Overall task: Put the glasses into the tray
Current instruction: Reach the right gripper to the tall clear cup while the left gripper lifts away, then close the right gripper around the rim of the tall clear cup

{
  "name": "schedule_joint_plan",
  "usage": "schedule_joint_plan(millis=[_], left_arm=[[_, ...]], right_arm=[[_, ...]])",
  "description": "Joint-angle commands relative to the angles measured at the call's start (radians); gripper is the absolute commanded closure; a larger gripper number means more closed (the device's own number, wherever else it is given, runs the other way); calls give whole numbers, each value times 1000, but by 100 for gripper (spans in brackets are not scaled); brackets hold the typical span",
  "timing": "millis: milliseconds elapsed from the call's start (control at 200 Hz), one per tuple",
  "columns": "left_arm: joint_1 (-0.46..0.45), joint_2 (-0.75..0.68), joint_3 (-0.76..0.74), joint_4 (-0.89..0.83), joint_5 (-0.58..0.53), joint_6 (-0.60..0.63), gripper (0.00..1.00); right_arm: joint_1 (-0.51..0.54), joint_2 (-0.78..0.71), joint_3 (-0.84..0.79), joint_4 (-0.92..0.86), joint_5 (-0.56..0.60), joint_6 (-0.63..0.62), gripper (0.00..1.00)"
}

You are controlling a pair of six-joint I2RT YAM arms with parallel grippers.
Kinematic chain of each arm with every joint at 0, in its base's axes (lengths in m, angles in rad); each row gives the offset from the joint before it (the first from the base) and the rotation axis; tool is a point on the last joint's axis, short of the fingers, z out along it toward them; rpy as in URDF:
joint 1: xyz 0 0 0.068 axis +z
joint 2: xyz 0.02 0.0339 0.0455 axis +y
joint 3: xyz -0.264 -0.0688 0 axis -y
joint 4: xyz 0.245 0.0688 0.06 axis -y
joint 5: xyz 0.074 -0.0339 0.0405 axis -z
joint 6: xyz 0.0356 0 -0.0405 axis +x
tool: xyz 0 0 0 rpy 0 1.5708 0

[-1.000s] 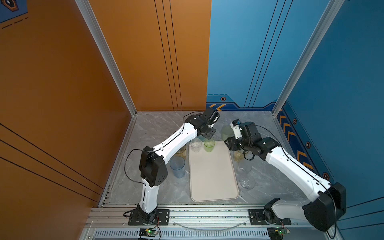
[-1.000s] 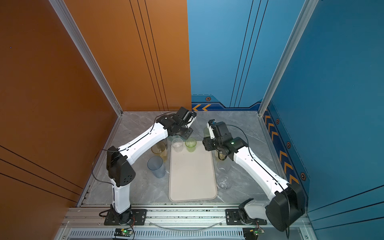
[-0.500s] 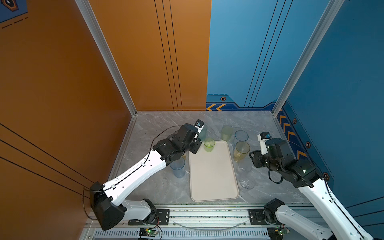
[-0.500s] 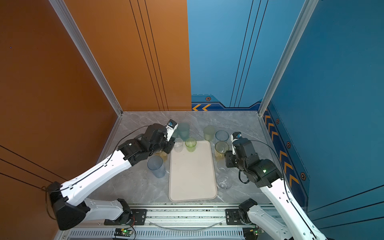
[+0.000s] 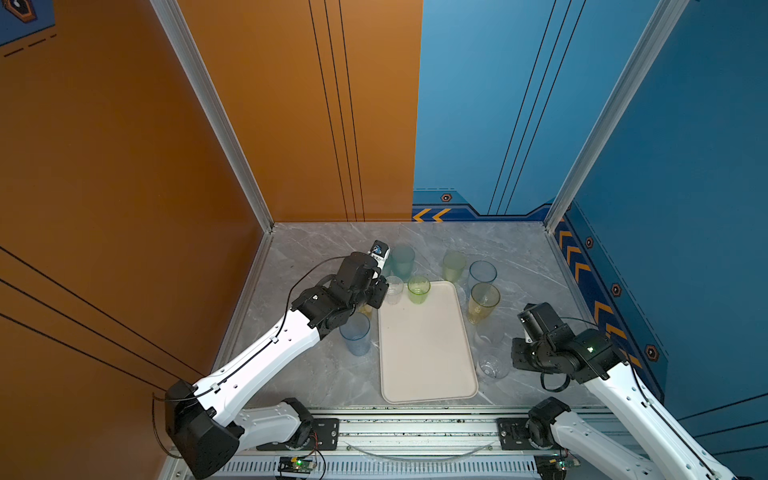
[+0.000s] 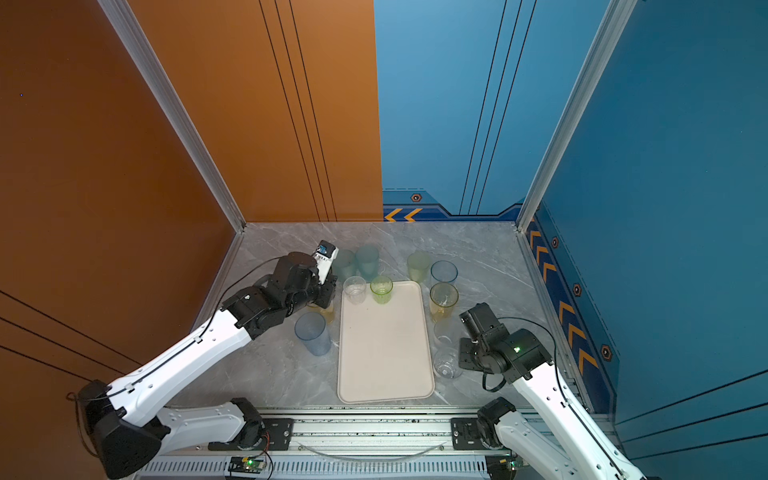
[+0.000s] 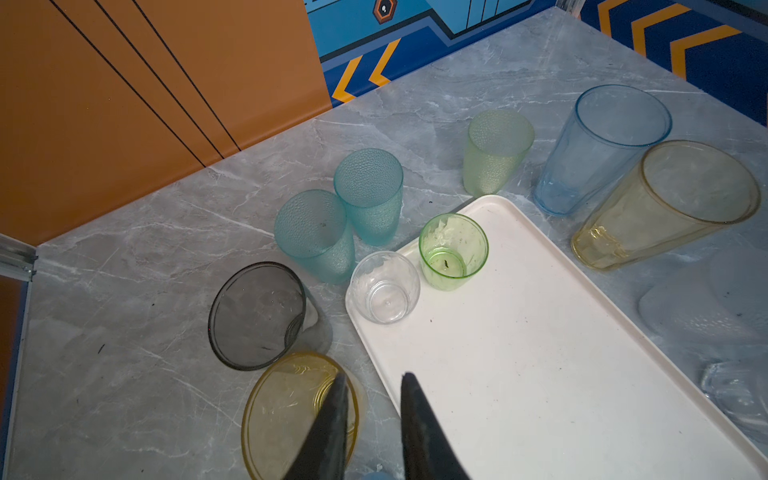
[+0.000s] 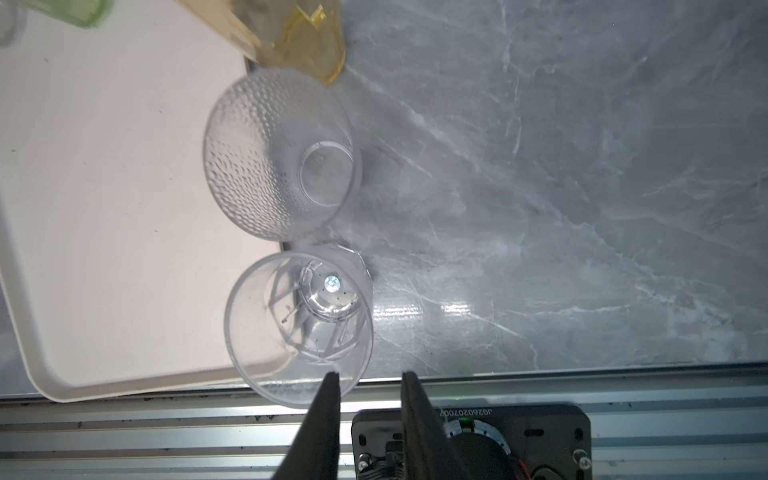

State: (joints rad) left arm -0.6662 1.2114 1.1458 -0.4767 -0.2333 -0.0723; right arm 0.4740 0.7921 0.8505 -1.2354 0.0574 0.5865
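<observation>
Right arm (image 5: 619, 386) withdrawn, tray (image 5: 424, 353), marble tabletop (image 5: 328, 382), orange wall (image 5: 291, 104), blue wall (image 5: 478, 104)

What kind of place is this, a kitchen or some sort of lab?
Probably a robot test cell, not a kitchen: two robot arms mounted on an aluminium rail, painted wall panels boxing in the table, and tumblers staged around a tray.

The tray (image 5: 428, 353) lies in the middle of the table (image 5: 316, 374). Two tray glasses (image 5: 418, 289) stand on it at its far end, side by side. Four back glasses (image 5: 454, 266) stand on the table behind the tray. Three left glasses (image 5: 355, 338) stand by its left edge. Three right glasses (image 5: 492, 365) stand in a row by its right edge.
</observation>
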Motion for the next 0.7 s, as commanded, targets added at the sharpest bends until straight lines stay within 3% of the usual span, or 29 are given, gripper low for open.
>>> schedule_joint_plan(millis=[0,200,696], left_arm=[[16,-19,-18,37,48,-18,76],[35,0,-27,51,69,-18,76],[70,14,-36,59,101,-16,76]], right_arm=[[13,-14,-34,-34,-24,70,76],[18,-6,-92,39,-66,96,77],[19,82,-100,96,-43,98,78]])
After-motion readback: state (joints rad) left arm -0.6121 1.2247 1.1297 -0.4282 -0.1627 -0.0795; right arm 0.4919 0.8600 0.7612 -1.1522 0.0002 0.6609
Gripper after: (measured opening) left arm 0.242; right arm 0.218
